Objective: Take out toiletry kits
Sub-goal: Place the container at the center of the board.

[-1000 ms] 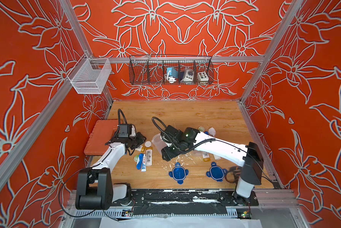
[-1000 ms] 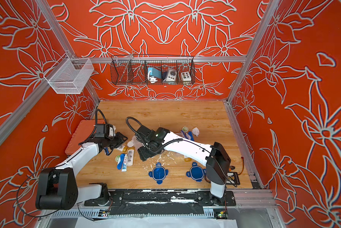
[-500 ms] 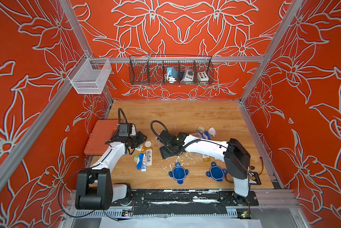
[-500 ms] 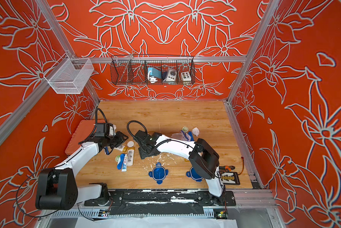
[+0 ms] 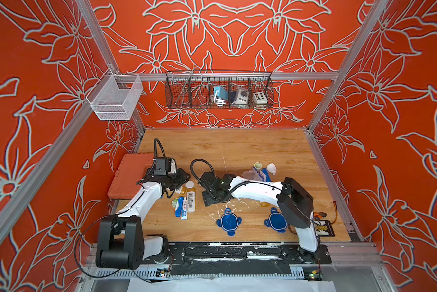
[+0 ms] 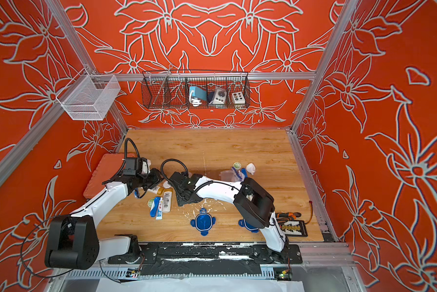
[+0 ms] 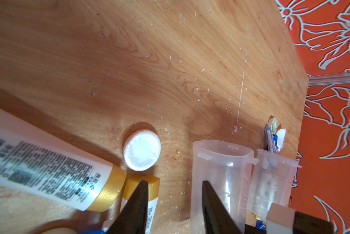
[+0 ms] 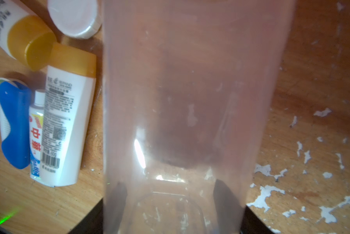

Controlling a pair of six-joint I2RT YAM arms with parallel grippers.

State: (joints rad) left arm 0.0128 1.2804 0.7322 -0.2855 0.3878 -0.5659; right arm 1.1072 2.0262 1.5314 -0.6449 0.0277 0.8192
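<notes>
Loose toiletry kit pieces lie on the table's left half: a white bottle with an amber cap (image 5: pixel 191 201) (image 8: pixel 66 125), a second bottle (image 7: pixel 38 168) (image 8: pixel 18 34), a toothpaste tube (image 8: pixel 36 131), a blue toothbrush (image 8: pixel 14 125) and a round white piece (image 7: pixel 141 150). An empty clear tub (image 8: pixel 190 101) (image 7: pixel 220 172) lies between the jaws of my right gripper (image 8: pixel 170 183) (image 5: pixel 211 196). Its fingers (image 8: pixel 119 194) show only dimly through the plastic. My left gripper (image 7: pixel 174 182) (image 5: pixel 180 177) is open, with bare wood in the gap between a bottle cap and the tub. A second tub (image 5: pixel 253 175) (image 7: pixel 271 182) behind it holds more pieces.
Two blue clip lids (image 5: pixel 228 221) (image 5: pixel 275 222) lie near the front edge. The orange case (image 5: pixel 129 177) sits at the left wall. A black board with wires (image 5: pixel 323 228) is at the front right. Two small round pieces (image 5: pixel 257 165) (image 5: pixel 271 168) lie beside the second tub.
The right arm has folded in, its elbow swinging left, and its gripper with the tub has shifted slightly left. The left arm has barely moved.
</notes>
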